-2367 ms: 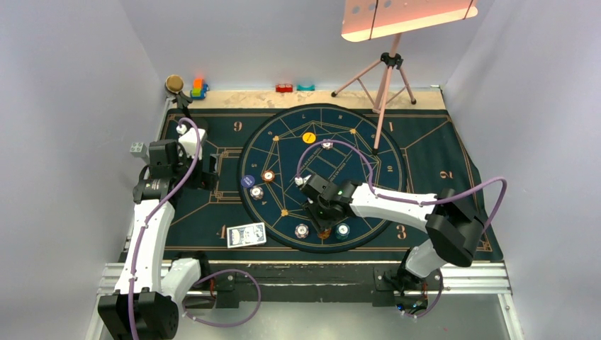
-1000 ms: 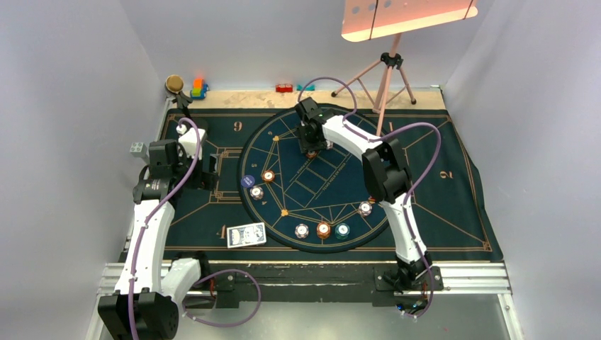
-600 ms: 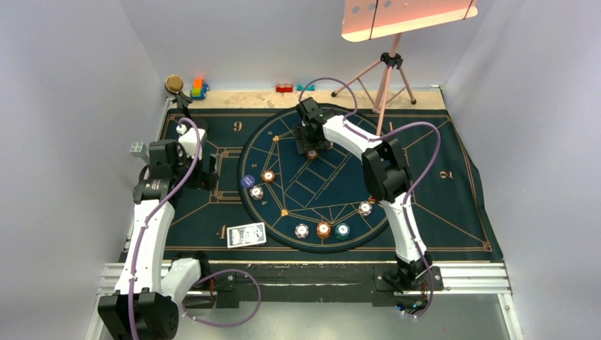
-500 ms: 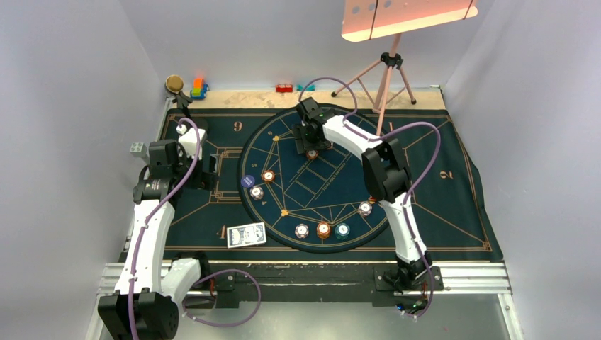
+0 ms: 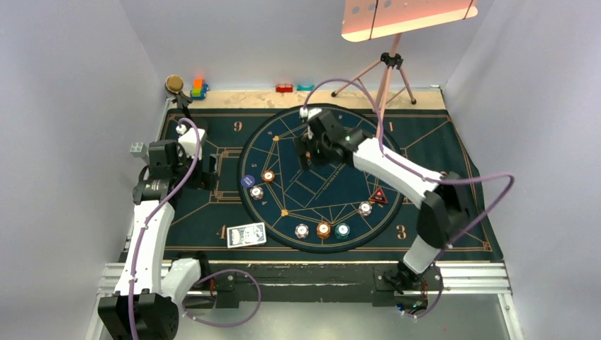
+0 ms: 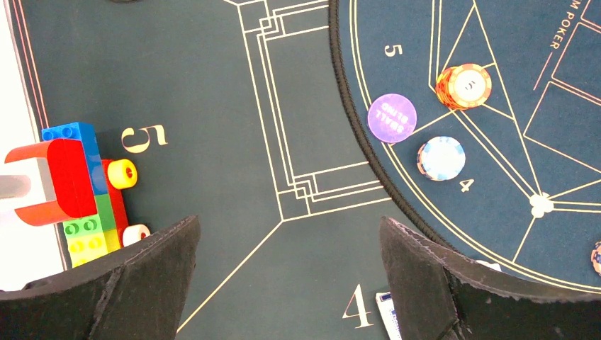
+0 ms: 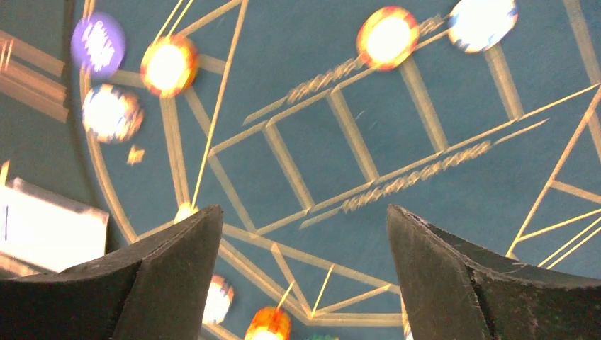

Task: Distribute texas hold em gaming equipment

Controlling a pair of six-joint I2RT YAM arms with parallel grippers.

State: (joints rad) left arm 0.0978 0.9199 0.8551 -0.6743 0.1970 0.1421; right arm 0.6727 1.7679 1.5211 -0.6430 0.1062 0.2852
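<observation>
Lying nearest the arm bases: playing cards [image 5: 246, 234], a face-down stack with blue-and-white backs, on the dark blue mat [image 5: 453, 159] just outside the near-left rim of its round centre
Near row: white chip [image 5: 302, 230], orange chip [image 5: 323, 229] and teal chip [image 5: 342, 229] side by side along the near arc of the circle, close but apart
Near right: second white chip [image 5: 364, 208], with the red triangular token [image 5: 379, 196] just beside it on its far-right side
Left fingers: left gripper [image 6: 287, 223] hangs over the left part of the mat, fingers spread wide, nothing between them
Left cluster: blue chip [image 5: 247, 181], third white chip [image 5: 256, 192] and second orange chip [image 5: 268, 175] just inside the circle's left rim, near one another without touching
Right fingers: right gripper [image 5: 305, 151] is raised over the far half of the circle, fingers released and well apart, holding nothing
Under the right arm: the blurred wrist view shows a far orange chip [image 7: 388, 37] and a far white chip [image 7: 482, 21] flat on the mat, side by side
Far edge: toy blocks [image 5: 198, 88] at the far-left corner of the tabletop [image 5: 241, 98], with a red block [image 5: 284, 88] and a teal block [image 5: 305, 87] further right, and a tripod [image 5: 386, 71] beyond
</observation>
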